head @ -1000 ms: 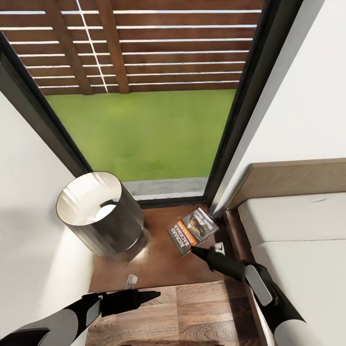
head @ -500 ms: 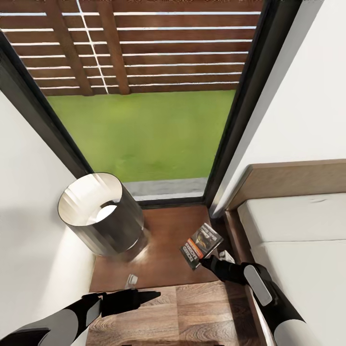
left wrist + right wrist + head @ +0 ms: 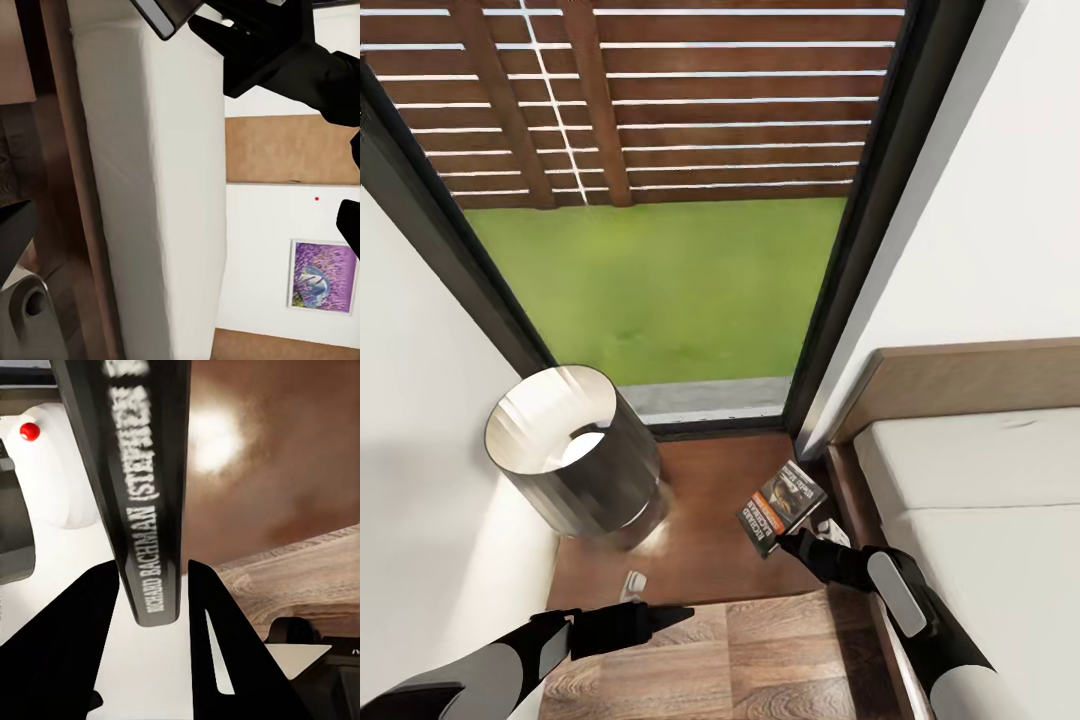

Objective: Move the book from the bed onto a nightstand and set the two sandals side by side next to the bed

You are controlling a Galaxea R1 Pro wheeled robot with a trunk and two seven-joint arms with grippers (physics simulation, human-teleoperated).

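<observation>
Head view: the right gripper (image 3: pixel 792 541) pinches the book (image 3: pixel 781 505) by its near corner, holding it tilted over the nightstand (image 3: pixel 705 520) tabletop, close to the edge nearest the bed (image 3: pixel 980 500). A dark cylindrical lamp (image 3: pixel 575 460) fills the tabletop's left side, leaving open room in the middle. The window (image 3: pixel 660 200) stands right behind, with white walls on both sides. The left gripper (image 3: pixel 660 615) hovers over the floor (image 3: pixel 760 660) at the front edge, fingers spread wide open.

Left wrist view: the mattress side and a purple picture (image 3: pixel 322 275) on the wall.

Right wrist view: two black fingers (image 3: pixel 217 637) clamp the book's spine, glossy tabletop beyond.
</observation>
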